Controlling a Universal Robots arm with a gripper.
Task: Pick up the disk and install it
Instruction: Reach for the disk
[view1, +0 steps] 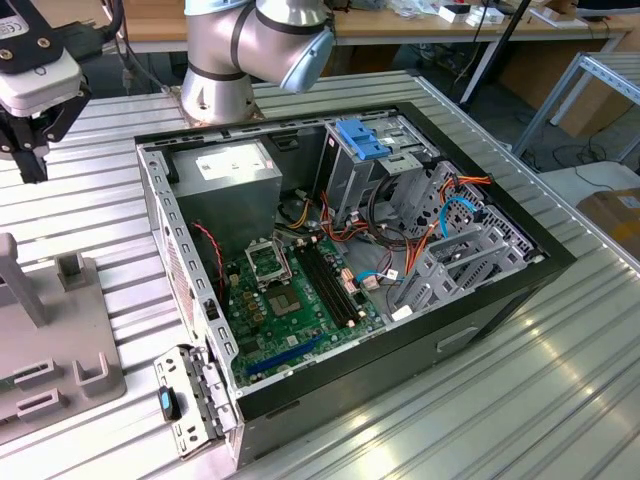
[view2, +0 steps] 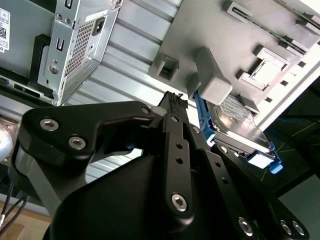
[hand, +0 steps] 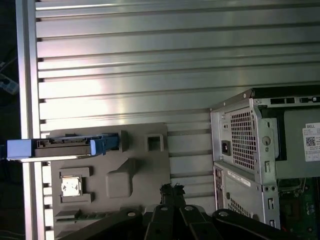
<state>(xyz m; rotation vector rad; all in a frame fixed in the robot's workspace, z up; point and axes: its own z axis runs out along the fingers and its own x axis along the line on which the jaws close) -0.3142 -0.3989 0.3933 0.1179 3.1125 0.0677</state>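
The disk (hand: 65, 145) stands on its edge in a slot of a grey fixture plate (hand: 135, 165), close to the table's edge. Its grey metal face and blue rails also appear in the second wrist view (view2: 240, 122), beside a grey post. My gripper (hand: 172, 190) hovers above the table near the plate and apart from the disk. Its black fingers meet at the tips (view2: 175, 100) with nothing between them. In the exterior view the gripper (view1: 32, 165) hangs at the far left, above the ribbed table.
An open computer case (view1: 500, 300) lies on the ribbed metal table (view1: 560, 400), showing a green motherboard (view1: 290, 300) and a grey drive cage with a blue latch (view1: 362, 138). The arm's base (view1: 215, 90) stands behind the case. The fixture plate (view1: 60, 340) lies at the exterior view's left.
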